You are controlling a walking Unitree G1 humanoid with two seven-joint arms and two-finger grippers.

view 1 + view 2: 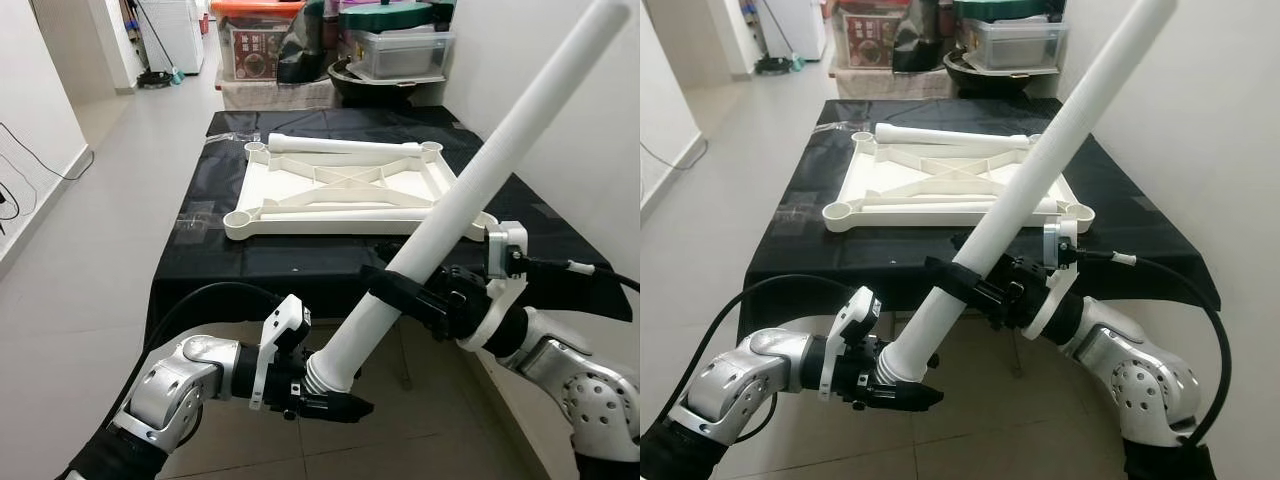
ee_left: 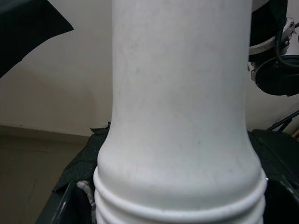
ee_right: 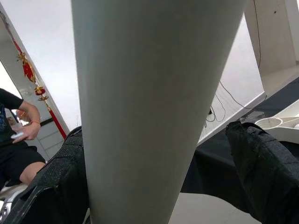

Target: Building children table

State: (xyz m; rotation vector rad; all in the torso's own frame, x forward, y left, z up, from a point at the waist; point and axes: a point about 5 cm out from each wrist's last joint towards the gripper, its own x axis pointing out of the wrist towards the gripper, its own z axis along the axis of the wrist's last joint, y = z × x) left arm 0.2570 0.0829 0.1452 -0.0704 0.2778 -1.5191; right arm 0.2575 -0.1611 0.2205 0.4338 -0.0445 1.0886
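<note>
At near edge of black table [image 1: 250,262]: leg [image 1: 470,190] between both pincers [image 1: 335,405] [image 1: 405,295]

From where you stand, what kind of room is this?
Probably a room or hallway in a home, used partly for storage. A table under a black cloth stands on a pale tiled floor, plastic storage boxes are stacked beyond it, and a broom leans by the far wall.

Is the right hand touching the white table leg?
Touching. In the left eye view, the right hand is open around the white table leg at mid-shaft.
</note>
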